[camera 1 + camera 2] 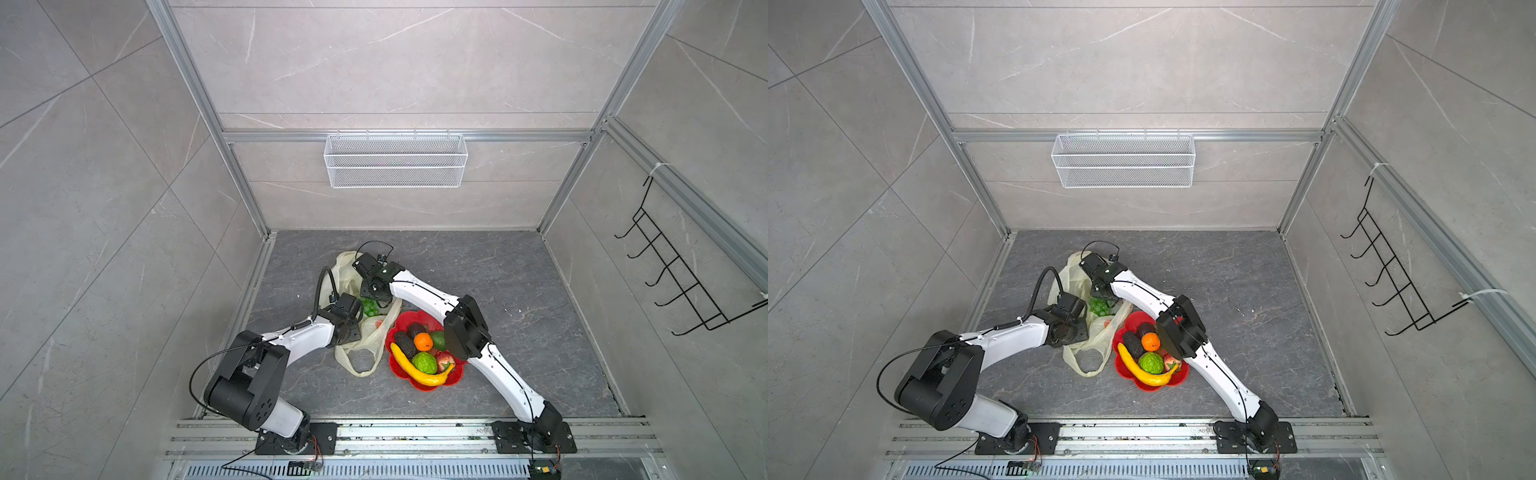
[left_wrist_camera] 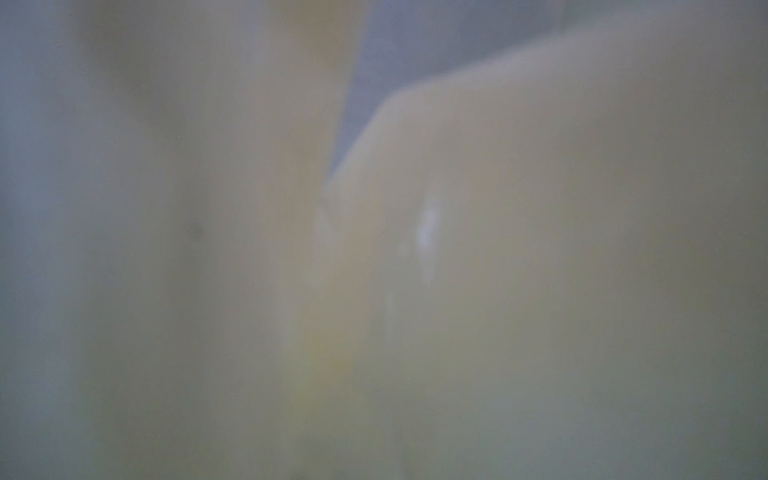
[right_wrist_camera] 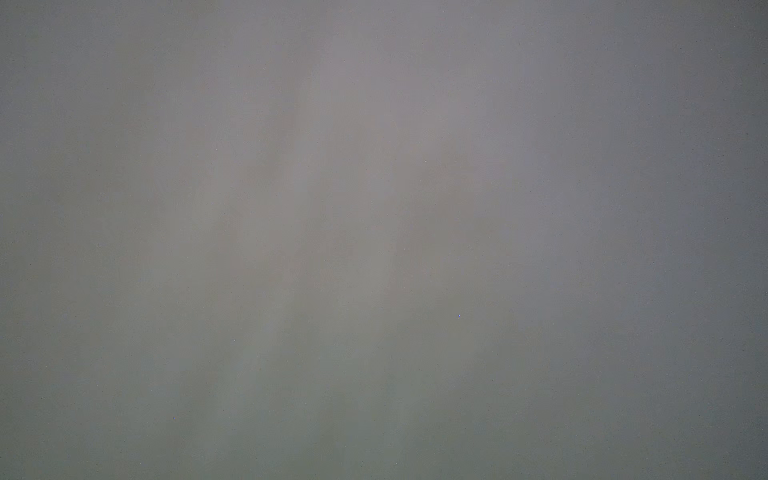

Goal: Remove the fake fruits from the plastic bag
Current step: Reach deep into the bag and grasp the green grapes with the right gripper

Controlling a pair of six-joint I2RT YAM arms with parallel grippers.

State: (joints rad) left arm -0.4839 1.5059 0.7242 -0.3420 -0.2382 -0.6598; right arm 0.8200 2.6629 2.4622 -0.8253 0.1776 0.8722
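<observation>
Two white-and-black robot arms, left arm [image 1: 291, 337] and right arm [image 1: 419, 291], meet over a thin, crinkly cream-yellow translucent plastic bag [image 1: 372, 337] on a dark grey stone-look bench [image 1: 519, 332].

In both top views the plastic bag lies left of centre, one loop handle toward the front, just beside a red flower-shaped plate [image 1: 411, 318] on its right. The left end effector [image 1: 353, 330] sits at the bag's left side and the right end effector [image 1: 376, 297] reaches in from the right. Their jaws are hidden, so I cannot tell how wide they stand or what they hold. A green grape bunch [image 1: 368, 307] shows inside the bag between them. On the plate lie a yellow banana [image 1: 415, 370], dark avocado [image 1: 405, 345], bumpy green ball [image 1: 424, 363], green avocado [image 1: 437, 340], orange [image 1: 424, 341] and strawberry [image 1: 446, 366]. Both wrist views are blurred.
</observation>
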